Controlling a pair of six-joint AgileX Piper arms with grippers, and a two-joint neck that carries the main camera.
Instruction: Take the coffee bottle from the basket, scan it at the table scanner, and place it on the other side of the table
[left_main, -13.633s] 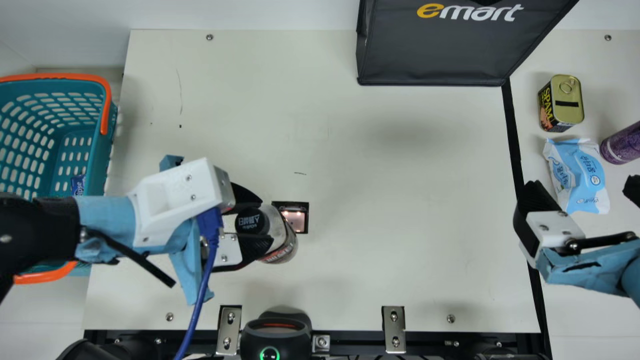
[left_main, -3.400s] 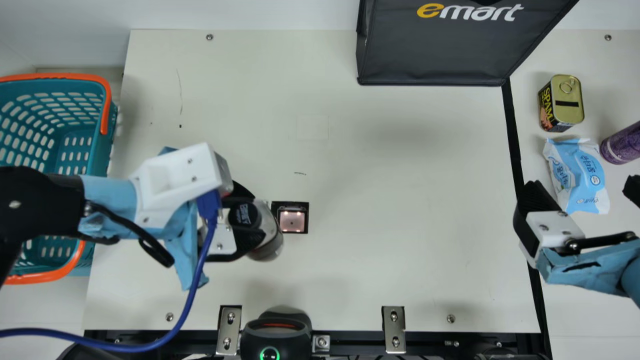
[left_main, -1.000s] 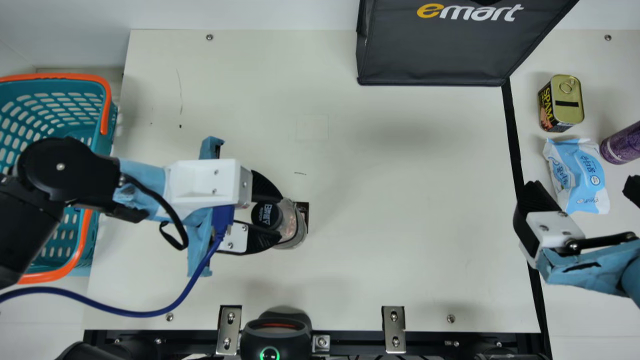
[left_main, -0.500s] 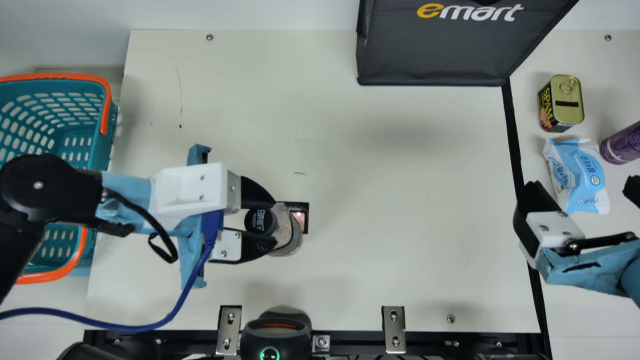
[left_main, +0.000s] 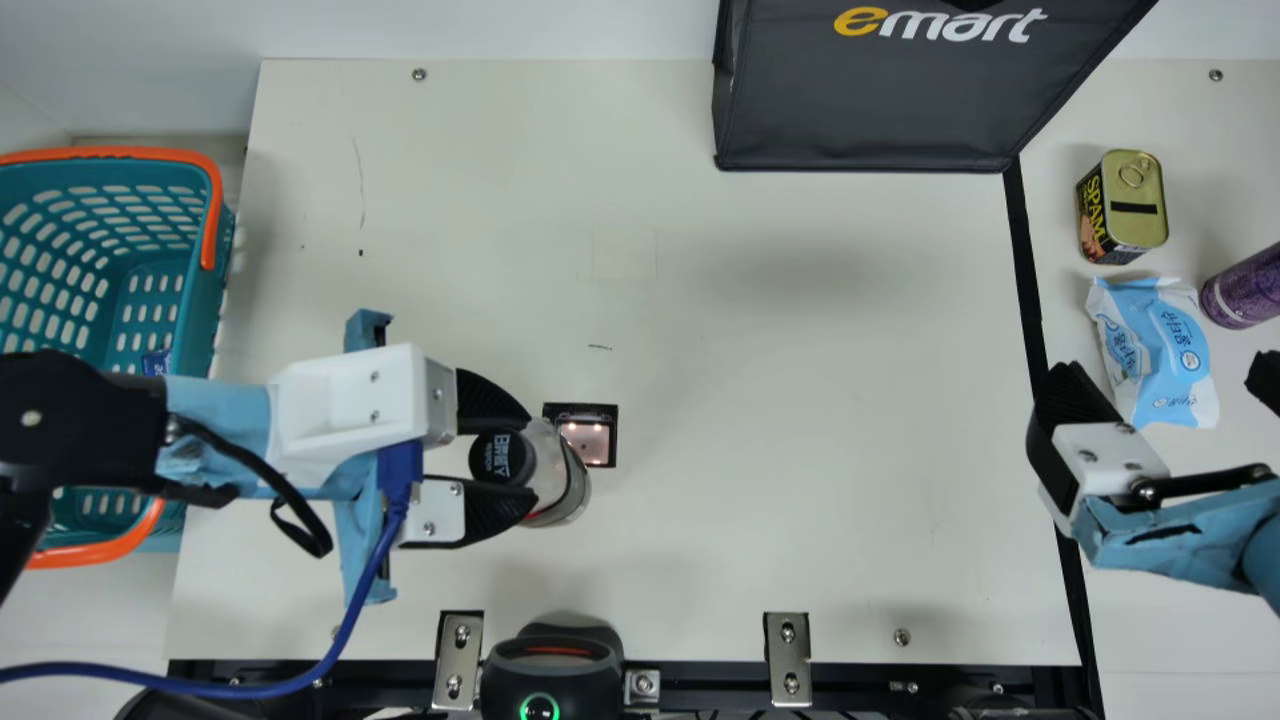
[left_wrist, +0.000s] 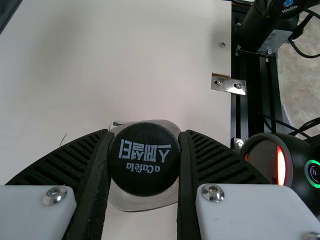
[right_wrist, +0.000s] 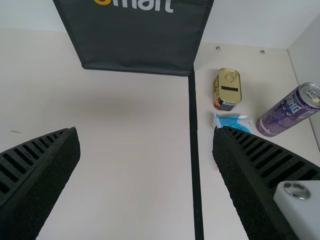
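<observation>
Clearly, the teal basket (left_main: 203, 300) with orange handles sits off one side of the tabletop (left_main: 800, 400), at the main view's left. A small blue item (left_main: 156, 362) lies in it, seen only in part past the left arm, which crosses above the basket and hides some of its inside. The dark bag (left_main: 880, 100) stands at the far side of the tabletop; what it holds cannot be made out.

The left tool (left_main: 533, 458) is closed around the coffee bottle (left_main: 560, 487), one ribbed finger pressed to each side of it just below the black cap (left_wrist: 144, 159). That bottle is out of the basket, over the tabletop right by the lit table scanner (left_main: 588, 440), and in the main view it overlaps a corner of the scanner's black frame. Whether its base touches the tabletop cannot be told.

The right tool (left_main: 1165, 368) gapes wide, its two fingers well apart with nothing between them. It hangs over the far right part of the tabletop, by the black strip (left_main: 1030, 270). Past that strip are a gold-topped tin (left_main: 1135, 200), a blue-and-white packet (left_main: 1155, 350) and a purple can (left_main: 1245, 288), the packet between the other two and the tool.
</observation>
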